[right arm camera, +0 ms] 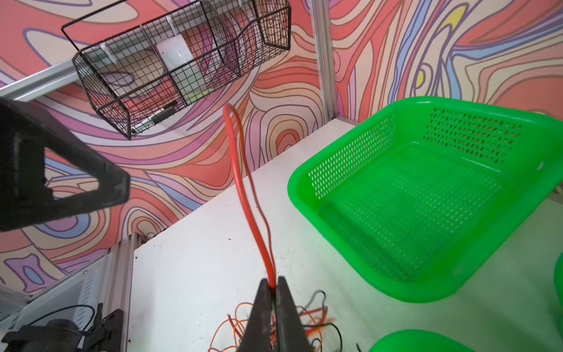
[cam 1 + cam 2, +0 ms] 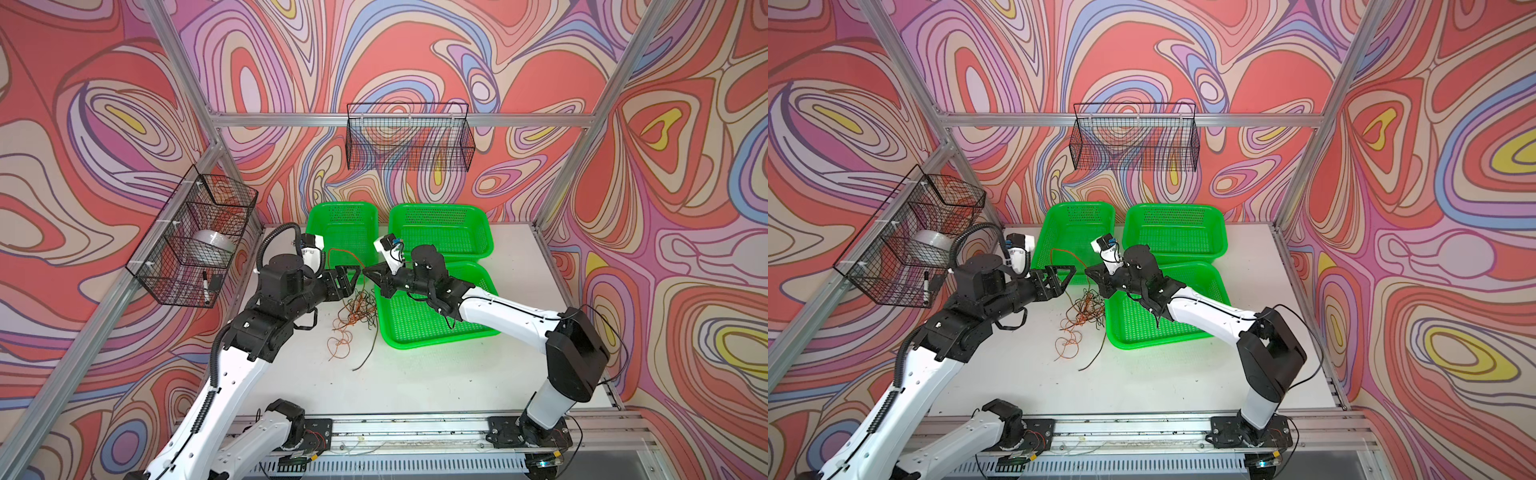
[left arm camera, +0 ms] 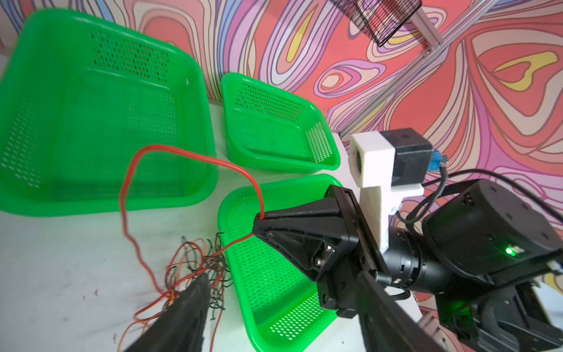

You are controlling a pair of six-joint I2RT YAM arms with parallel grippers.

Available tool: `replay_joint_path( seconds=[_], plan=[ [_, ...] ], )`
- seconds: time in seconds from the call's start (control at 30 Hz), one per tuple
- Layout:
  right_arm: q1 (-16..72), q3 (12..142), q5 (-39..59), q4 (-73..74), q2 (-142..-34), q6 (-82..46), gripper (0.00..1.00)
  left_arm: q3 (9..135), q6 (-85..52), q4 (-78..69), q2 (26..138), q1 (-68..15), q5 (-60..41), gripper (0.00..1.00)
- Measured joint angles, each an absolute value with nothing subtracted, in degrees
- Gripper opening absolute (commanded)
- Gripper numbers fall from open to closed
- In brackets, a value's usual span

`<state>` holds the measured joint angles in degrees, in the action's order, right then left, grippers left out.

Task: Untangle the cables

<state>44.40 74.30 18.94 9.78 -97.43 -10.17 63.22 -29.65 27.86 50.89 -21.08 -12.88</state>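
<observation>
Thin, curly cables (image 2: 357,309), orange, dark red and black, heap on the white table (image 2: 415,374) just left of the nearest perforated green plastic basket (image 2: 415,324). The right gripper (image 1: 274,285) pinches the arching loop of one glossy red cable (image 1: 240,183); the left gripper (image 2: 355,279) gapes, holding nothing. The left wall's wire rack (image 2: 160,282) holds a marker (image 2: 206,291).

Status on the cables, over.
Right pincer shut on red cable. Left pincer open, empty. Cable trails into tangle beside green basket.

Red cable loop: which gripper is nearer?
Right. The right gripper is shut on the red cable loop; the left gripper is open, off to its side, apart.
</observation>
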Motion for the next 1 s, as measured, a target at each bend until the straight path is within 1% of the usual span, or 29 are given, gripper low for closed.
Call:
replay_joint_path(
  seconds=[0.2, 0.37, 0.57, 0.7, 0.83, 1.0],
  plan=[
    [44.31, 77.3, 18.79, 6.0, -96.62, -8.54, 0.0, 62.85, -22.48, 31.24, 46.35, -21.08, -7.14, 0.86],
    [44.34, 78.41, 19.53, 3.25, -96.42, -7.97, 0.0, 57.36, -19.75, 30.65, 45.39, -21.08, -5.32, 0.86],
    [44.31, 84.36, 20.91, -0.91, -96.42, -9.32, 0.0, 45.28, -19.05, 21.67, 45.43, -21.08, -7.9, 0.82],
    [44.31, 87.13, 22.68, -1.89, -96.42, -11.77, 0.0, 39.05, -18.87, 12.34, 45.89, -21.19, -10.28, 0.82],
    [44.34, 88.4, 24.16, -3.53, -96.42, -13.91, 0.0, 37.76, -18.46, 4.8, 47.79, -22.57, -10.94, 0.82],
    [44.34, 88.84, 24.67, -5.32, -96.42, -14.7, 0.0, 37.82, -16.03, 0.27, 48.53, -24.99, -10.02, 0.77]
  ],
)
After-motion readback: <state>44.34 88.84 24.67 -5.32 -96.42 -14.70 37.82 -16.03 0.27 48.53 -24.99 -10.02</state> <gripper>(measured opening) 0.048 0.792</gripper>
